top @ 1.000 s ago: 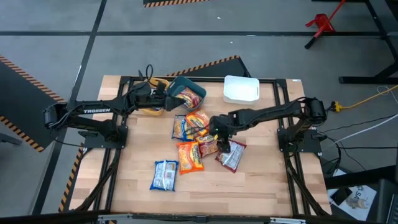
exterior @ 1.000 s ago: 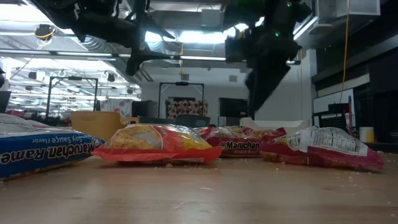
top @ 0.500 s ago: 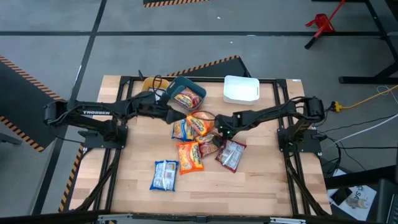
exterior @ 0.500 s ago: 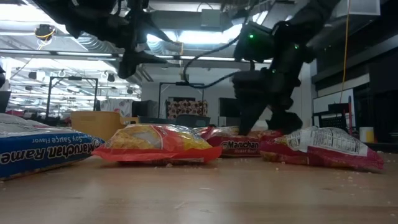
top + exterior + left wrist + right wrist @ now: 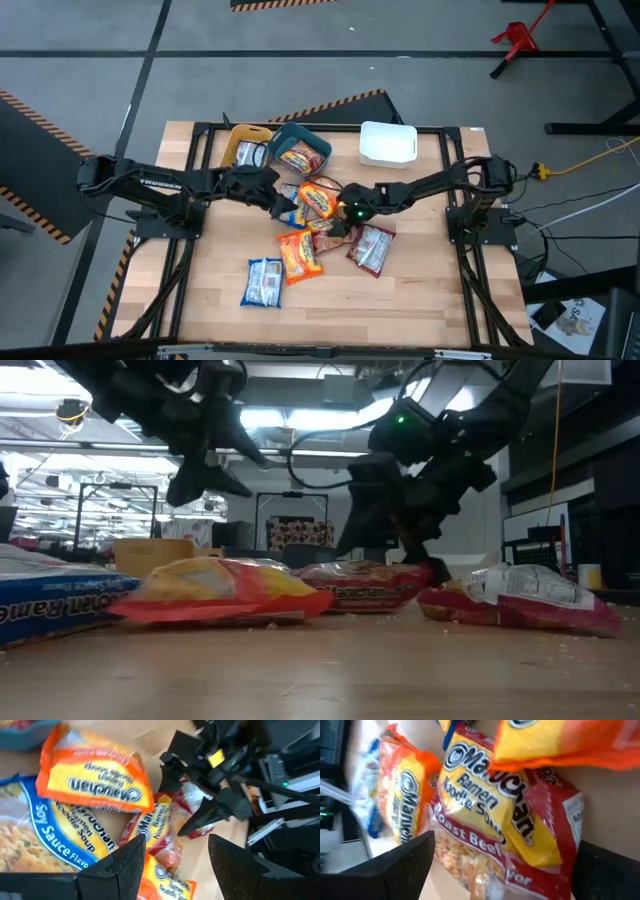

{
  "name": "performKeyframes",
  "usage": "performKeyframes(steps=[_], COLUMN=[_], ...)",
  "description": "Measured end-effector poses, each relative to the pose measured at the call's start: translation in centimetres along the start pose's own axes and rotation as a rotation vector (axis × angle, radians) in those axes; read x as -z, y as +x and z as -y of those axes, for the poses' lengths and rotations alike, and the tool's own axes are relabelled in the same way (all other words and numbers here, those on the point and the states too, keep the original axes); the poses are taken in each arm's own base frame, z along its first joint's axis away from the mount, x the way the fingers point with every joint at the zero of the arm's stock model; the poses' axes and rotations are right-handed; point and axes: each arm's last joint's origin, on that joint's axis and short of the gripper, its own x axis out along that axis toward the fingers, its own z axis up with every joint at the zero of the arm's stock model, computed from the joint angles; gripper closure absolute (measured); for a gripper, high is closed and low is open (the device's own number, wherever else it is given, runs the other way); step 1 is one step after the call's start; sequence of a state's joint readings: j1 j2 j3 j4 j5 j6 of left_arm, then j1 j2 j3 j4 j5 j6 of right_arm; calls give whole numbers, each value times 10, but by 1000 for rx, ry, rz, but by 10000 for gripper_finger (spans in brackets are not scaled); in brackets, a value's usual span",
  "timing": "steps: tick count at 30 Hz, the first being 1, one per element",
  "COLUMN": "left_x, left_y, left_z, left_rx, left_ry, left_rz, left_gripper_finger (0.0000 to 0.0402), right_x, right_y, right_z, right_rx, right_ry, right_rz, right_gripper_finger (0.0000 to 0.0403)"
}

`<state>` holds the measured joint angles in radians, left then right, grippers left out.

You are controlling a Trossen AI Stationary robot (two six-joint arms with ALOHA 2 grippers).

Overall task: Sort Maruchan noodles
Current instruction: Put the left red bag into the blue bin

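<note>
Several Maruchan packets lie in a loose pile mid-table: an orange one [image 5: 318,198], a blue Soy Sauce one [image 5: 35,835], a dark red Roast Beef one [image 5: 485,835], another orange one [image 5: 301,252], a dark red one [image 5: 372,246], and a blue-white one [image 5: 265,281] lying apart. My left gripper [image 5: 283,204] hangs open above the pile's left side, clear of the packets [image 5: 212,465]. My right gripper [image 5: 342,214] is open and low over the Roast Beef packet [image 5: 365,585], with one finger on each side of it. My right gripper comes down slanting from the table's right, and its open fingers [image 5: 352,540] straddle the Roast Beef packet's middle [image 5: 495,845]. The packet lies on the table, partly under an orange packet [image 5: 560,740]. The fingertips show in the wrist view, but I cannot tell whether they touch.
At the far edge stand a yellow bin [image 5: 243,148] with a packet in it, a teal bin [image 5: 300,152] holding an orange packet, and a white bin [image 5: 388,143]. The two grippers are close together over the pile. Bare wood lies toward the near edge.
My left gripper has moved from the teal bin toward the near edge, over the pile. My right gripper has swung left and come down, tipping over the Roast Beef packet. That packet and the orange one beside it have slid a little.
</note>
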<state>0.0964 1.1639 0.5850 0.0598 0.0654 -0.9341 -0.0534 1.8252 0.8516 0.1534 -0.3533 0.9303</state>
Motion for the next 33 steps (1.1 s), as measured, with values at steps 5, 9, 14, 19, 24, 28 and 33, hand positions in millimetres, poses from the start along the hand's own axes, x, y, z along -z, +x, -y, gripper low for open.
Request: performKeyframes(steps=[5, 9, 14, 19, 24, 28, 33], left_x=[7, 8, 7, 7, 7, 6, -3], left_y=[9, 12, 12, 12, 12, 12, 11], left_z=[-3, -5, -5, -6, -4, -3, -4], left_rx=[-30, -58, -78, -79, -49, -7, 81], left_ry=[3, 6, 11, 11, 10, 7, -2], left_rz=[-39, -30, 4, 6, -19, -43, -84], left_gripper_finger=[192, 192, 192, 192, 192, 192, 192], right_x=[-1, 0, 0, -2, -4, -9, -17], right_y=[6, 7, 8, 8, 5, -1, -8], right_z=[2, 4, 3, 0, -5, -15, -30], right_rx=[-22, -9, -23, -57, -72, -98, -143], right_ry=[9, 2, -32, -60, -67, -83, -116], right_rz=[2, 1, -10, 14, 26, 49, 88], right_gripper_finger=[51, 132, 258, 370, 394, 401, 402])
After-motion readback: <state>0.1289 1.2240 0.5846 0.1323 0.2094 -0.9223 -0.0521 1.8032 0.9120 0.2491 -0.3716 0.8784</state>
